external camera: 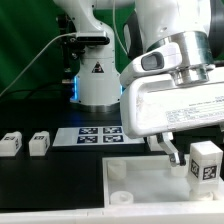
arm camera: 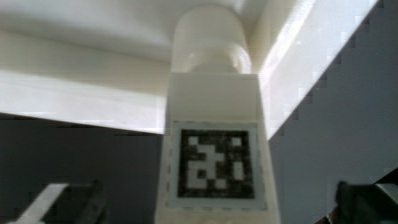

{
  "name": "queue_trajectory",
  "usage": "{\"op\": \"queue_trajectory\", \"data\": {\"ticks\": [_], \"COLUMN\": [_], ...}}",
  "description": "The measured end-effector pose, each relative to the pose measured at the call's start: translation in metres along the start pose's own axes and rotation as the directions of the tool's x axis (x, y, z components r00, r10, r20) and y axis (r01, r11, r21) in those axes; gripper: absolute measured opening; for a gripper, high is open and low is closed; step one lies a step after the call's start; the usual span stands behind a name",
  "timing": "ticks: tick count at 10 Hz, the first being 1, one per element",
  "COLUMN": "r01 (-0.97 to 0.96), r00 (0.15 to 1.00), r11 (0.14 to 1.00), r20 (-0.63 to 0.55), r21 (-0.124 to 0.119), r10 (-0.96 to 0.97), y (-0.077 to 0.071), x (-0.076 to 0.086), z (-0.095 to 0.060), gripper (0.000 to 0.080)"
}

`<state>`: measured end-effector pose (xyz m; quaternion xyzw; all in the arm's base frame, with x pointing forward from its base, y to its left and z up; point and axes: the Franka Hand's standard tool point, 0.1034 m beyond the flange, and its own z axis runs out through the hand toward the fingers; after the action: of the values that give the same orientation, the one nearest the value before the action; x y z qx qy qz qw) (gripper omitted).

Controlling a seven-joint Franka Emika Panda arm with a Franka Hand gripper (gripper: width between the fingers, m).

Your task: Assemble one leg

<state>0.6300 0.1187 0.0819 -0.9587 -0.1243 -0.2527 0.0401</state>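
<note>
Table, dark and flat, carries everything in the exterior view. Above it the white arm fills the exterior view's right, its broad wrist housing hanging low over the front edge of the scene. Its base stands at the back, near the middle.

Under the wrist lies the tabletop, a large white tray-like panel with raised round sockets at its corners. The wrist view shows it as a pale slanted surface behind the held area.

The marker board lies flat in front of the base, well apart from the tabletop's near corner. Two other legs rest side by side at the exterior view's left, close to each other and away from the arm.

The leg stands upright over the tabletop at the exterior view's right, its tag facing the camera. Its foot rests on the panel. In the wrist view the leg runs straight away from the camera, with its rounded end far off.

The fingers are spread apart. In the wrist view each dark tip sits clear of the leg with a gap on both sides, so they straddle it without gripping.
</note>
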Motion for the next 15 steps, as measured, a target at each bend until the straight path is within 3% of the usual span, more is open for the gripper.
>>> {"op": "queue_trajectory", "data": {"ticks": [8,10,15], "r01": [0.0,-0.009,-0.009], "r00": [1.0,0.989,0.989], "r11": [1.0,0.999,0.999], "r20": [0.031,0.146,0.146], "r21": [0.008,0.032,0.032], "r10": [0.0,0.004,0.004], "y": [-0.001,-0.004,-0.004], "x": [-0.001,0.001,0.001], "z": [0.0,-0.022,-0.022], "gripper": [0.0649,0.0649,0.0649]}}
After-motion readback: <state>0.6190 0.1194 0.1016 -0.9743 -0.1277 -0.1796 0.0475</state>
